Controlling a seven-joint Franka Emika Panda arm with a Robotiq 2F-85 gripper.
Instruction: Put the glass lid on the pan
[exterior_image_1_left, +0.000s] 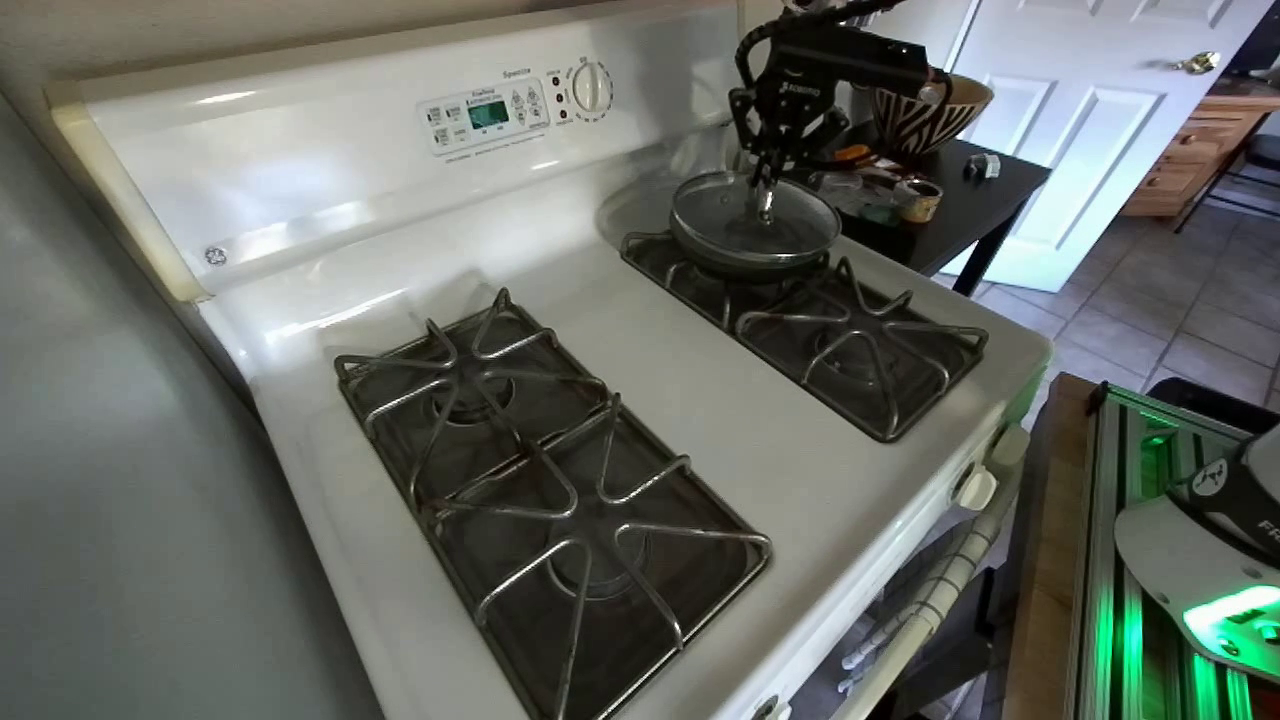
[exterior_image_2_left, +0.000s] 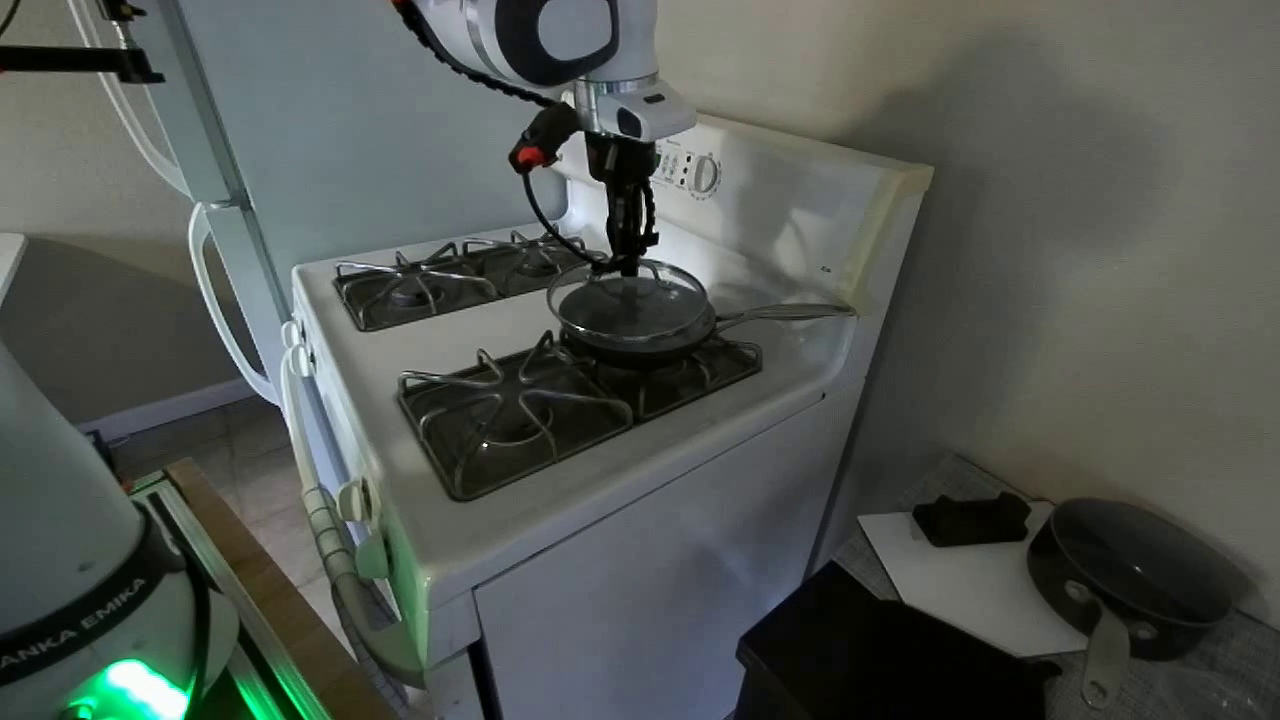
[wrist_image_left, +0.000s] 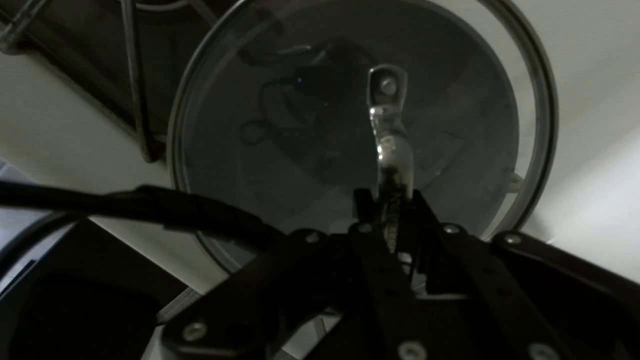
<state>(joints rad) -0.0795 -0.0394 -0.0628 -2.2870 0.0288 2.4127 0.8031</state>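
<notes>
The glass lid (exterior_image_1_left: 715, 222), a clear disc with a metal rim, lies over the dark pan (exterior_image_1_left: 745, 265) on a back burner in both exterior views. In an exterior view the pan's handle (exterior_image_2_left: 790, 312) points to the stove's back panel. My gripper (wrist_image_left: 391, 197) is shut on the lid's shiny strap handle (wrist_image_left: 392, 145), pointing down from above. Through the glass in the wrist view, a strip of white stovetop shows between the pan's edge and the lid's rim on one side, so the two look slightly off-centre. Whether rim and pan touch all round I cannot tell.
Metal burner grates (exterior_image_1_left: 590, 520) cover the stovetop's other burners. The back panel (exterior_image_1_left: 360, 130) rises close behind the pan. Beside the stove stand a black table (exterior_image_1_left: 960, 185) with a patterned bowl (exterior_image_1_left: 935, 115), and a saucepan (exterior_image_2_left: 1140, 570). A cable (wrist_image_left: 200, 212) hangs by the gripper.
</notes>
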